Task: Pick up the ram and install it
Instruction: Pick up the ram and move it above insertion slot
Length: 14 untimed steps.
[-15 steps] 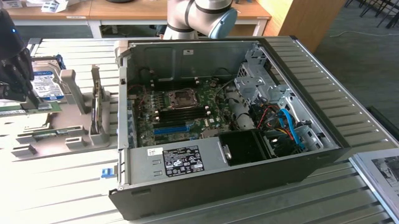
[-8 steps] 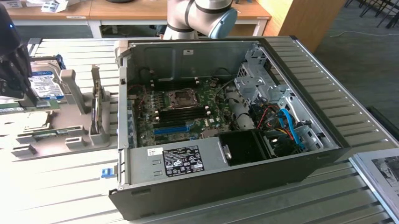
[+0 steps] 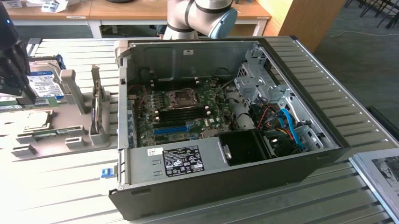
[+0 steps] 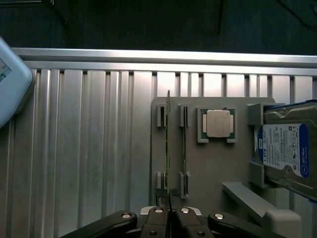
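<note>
Under the tool (image 4: 170, 206), in line with the seam between its fingers (image 4: 157, 218), the ram (image 4: 168, 144) is hanging on edge, lifted out of the slots of the grey holder (image 4: 213, 168). The fingers are sitting together, gripping the ram, and the tool seems to be holding the stick by its nearer end. The lift of the ram looks to be in hand; doing it well is calling for fingers squared to the thin board, closed enough to hold it, clear of the slot posts (image 4: 161, 115).

Daylight is washing out the slatted table (image 3: 56, 196) in the exterior view's lower left, the computer case (image 3: 218, 186) is sitting shadowy inside, wrist view is running dimmer.
</note>
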Available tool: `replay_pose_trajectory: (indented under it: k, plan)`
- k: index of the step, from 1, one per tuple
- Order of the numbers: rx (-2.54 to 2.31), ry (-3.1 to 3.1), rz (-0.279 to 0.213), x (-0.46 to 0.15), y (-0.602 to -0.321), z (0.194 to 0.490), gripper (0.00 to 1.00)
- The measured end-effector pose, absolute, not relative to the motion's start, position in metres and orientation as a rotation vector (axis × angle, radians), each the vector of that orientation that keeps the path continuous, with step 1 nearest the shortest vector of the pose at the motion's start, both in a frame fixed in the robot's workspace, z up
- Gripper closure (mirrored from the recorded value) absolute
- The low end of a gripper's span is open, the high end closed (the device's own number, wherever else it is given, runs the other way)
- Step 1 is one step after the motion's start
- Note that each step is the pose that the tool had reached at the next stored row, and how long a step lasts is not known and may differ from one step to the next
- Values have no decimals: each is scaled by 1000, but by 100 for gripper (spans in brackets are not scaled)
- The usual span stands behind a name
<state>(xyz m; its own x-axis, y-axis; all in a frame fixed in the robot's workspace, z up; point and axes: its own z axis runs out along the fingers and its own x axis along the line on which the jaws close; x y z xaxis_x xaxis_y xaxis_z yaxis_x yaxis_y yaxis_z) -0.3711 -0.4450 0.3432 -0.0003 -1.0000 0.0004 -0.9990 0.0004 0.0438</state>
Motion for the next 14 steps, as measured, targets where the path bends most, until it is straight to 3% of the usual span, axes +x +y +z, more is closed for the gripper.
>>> replay_pose_trajectory:
  k: [14]
  plan:
    - [2199, -2200, -48, -371, -445, 356, 88]
